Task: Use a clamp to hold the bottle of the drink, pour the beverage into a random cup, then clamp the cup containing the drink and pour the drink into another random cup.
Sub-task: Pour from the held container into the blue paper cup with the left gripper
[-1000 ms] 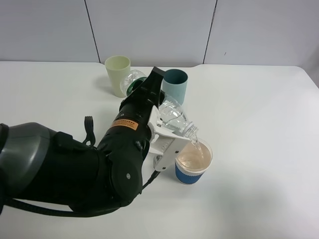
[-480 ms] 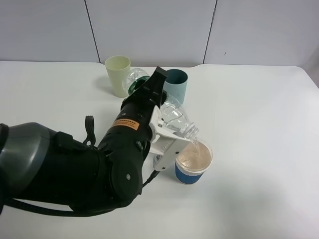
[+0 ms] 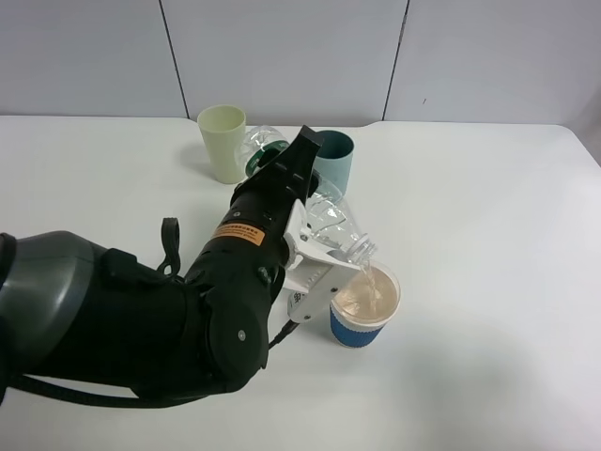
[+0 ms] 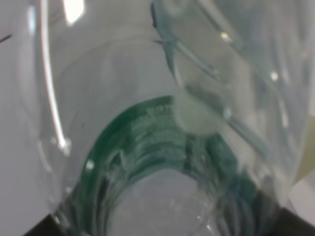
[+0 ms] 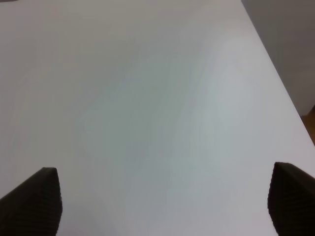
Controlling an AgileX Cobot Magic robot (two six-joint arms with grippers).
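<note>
Clear plastic bottle (image 3: 329,221) is clamped, tilted, by the left gripper (image 3: 315,246), mouth over the blue-banded paper cup (image 3: 364,305) on the white matte table (image 3: 488,235); grey panelled wall (image 3: 282,56) is seen behind. Right gripper (image 5: 161,199) is spread wide.

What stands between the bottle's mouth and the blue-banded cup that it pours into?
Nothing visible. The bottle is tilted with its mouth just above the blue-banded cup, and the drink falls straight in.

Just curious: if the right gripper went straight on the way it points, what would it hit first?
Probably the white table; nothing else shows ahead of the right gripper, though depth is unclear.
</note>
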